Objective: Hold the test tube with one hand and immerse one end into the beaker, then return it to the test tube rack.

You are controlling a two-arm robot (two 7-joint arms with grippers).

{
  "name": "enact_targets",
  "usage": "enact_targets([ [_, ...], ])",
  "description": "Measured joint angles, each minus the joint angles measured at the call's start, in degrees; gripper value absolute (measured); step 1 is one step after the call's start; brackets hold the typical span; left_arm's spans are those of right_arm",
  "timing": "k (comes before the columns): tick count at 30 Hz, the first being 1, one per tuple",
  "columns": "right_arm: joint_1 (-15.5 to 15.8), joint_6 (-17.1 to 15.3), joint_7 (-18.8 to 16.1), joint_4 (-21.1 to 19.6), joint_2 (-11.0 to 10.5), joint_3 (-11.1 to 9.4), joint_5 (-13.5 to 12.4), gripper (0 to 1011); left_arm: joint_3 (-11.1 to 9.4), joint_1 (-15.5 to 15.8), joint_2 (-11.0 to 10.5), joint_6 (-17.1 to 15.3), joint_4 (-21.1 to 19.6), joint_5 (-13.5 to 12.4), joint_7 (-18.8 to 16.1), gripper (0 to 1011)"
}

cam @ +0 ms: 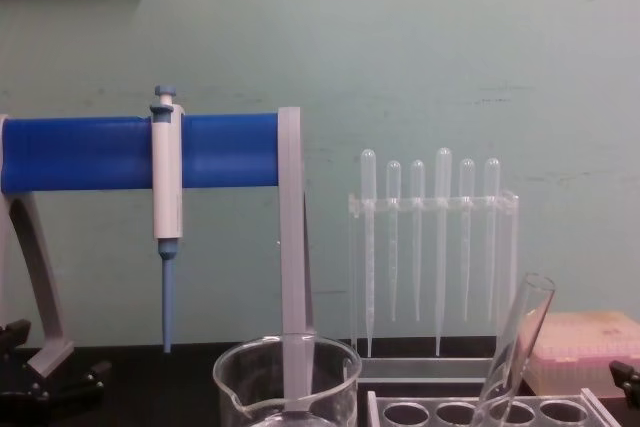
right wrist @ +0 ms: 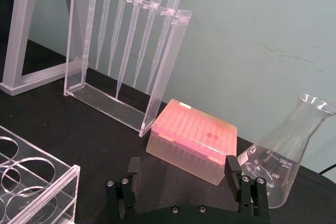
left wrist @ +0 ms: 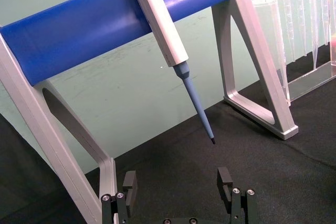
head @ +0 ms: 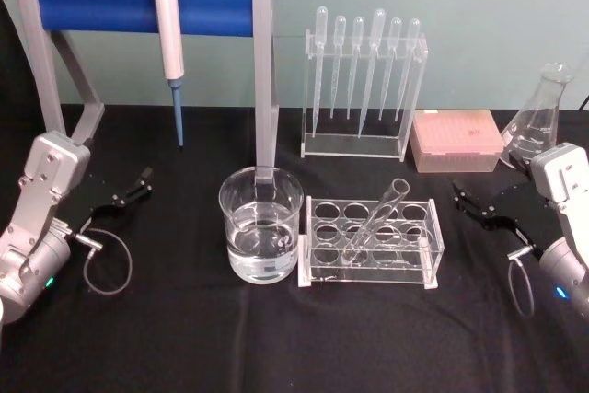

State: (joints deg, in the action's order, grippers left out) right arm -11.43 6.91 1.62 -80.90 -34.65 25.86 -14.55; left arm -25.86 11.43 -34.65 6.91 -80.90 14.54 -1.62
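Test tube (head: pixel 379 218) leans in the rack (head: pixel 428 260), well left of the right gripper (head: pixel 479 207), whose fingers are spread; the left gripper (head: pixel 129 195), likewise spread, sits left of the beaker (head: pixel 260 236).

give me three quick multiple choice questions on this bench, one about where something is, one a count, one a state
1. The beaker stands on which side of the rack? A) the robot's left B) the robot's right C) behind it
2. How many pipettes hang in the clear stand? A) four B) six C) eight
3. The test tube is: A) upright B) leaning C) lying flat

Answers:
1 A, the head view puts it left of the rack.
2 B, six bulbs top the stand.
3 B, it tilts in a rack hole, while the left gripper and right gripper sit open, apart from it.
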Motion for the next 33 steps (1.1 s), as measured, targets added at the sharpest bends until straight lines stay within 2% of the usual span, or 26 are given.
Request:
enact_targets([
  [31,0.0,0.0,0.0,0.0,0.0,0.0,0.0,1004,0.0,0.0,0.0,0.0,0.0,0.0,0.0,1000],
  [33,0.1,0.3,-0.8,-0.4,-0.2,-0.5,-0.3,1004,0.0,0.0,0.0,0.0,0.0,0.0,0.0,1000],
])
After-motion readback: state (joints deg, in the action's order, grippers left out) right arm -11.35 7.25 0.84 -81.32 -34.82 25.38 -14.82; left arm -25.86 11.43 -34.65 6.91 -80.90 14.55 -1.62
